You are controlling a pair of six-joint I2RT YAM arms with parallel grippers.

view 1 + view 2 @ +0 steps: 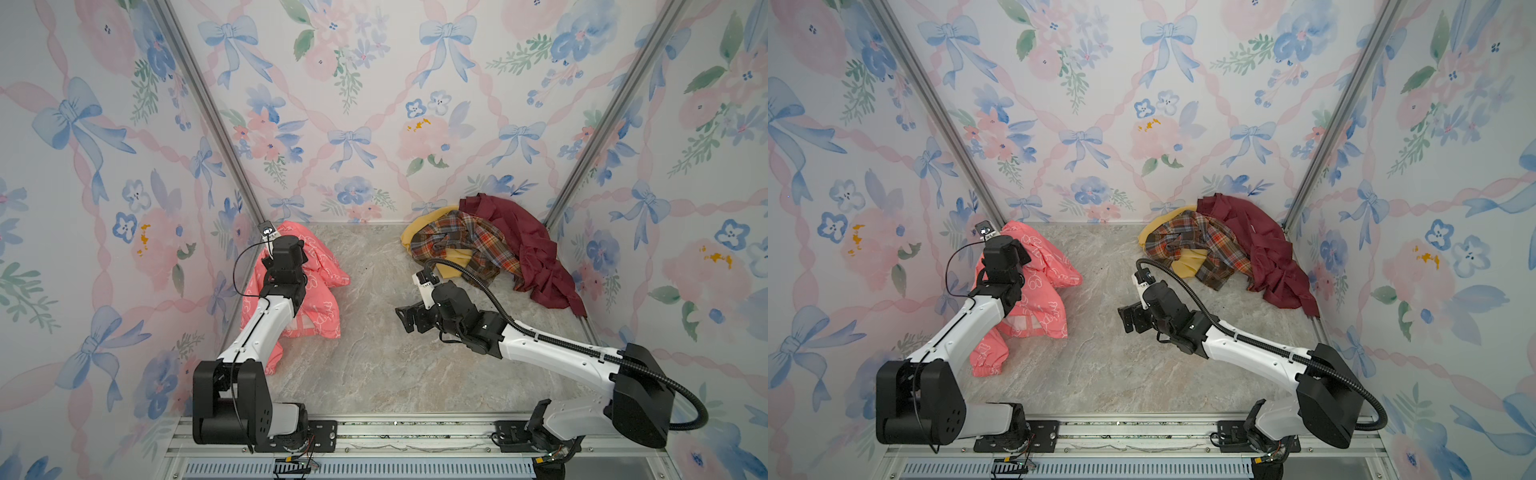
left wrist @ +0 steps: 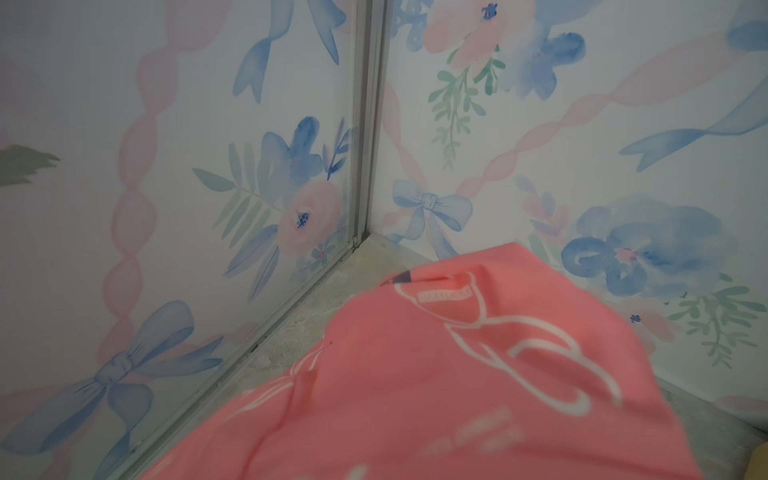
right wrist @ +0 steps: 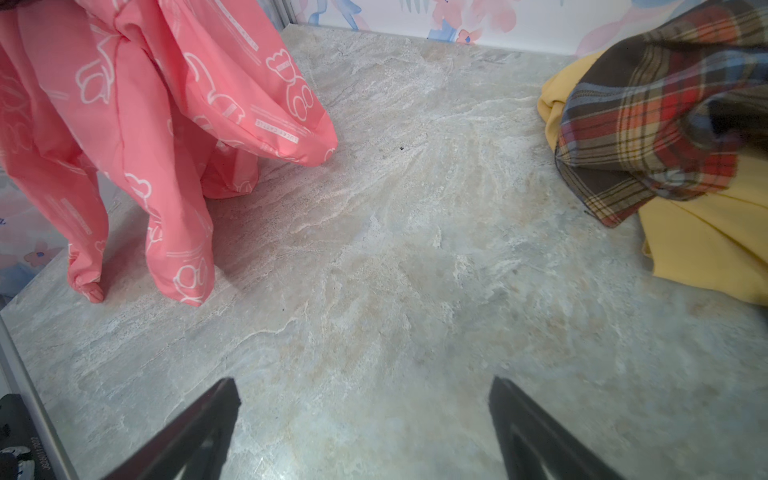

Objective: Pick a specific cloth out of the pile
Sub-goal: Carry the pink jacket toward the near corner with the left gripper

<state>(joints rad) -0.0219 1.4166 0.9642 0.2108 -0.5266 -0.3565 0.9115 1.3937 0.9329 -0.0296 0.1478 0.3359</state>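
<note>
Well apart from the pile [image 1: 490, 249], the left hand [image 1: 277, 249] grips the cloth [image 1: 322, 266] hanging downward, while the right hand [image 1: 406, 319], nearer the pile, gapes empty.

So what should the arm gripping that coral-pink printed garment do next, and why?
Probably lower a little and open. The left gripper is shut on the coral-pink thin garment with white outline drawings, which hangs with sleeve ends touching the marble-look table, well apart from the heap of maroon, plaid and mustard garments. It looks picked out already.
</note>
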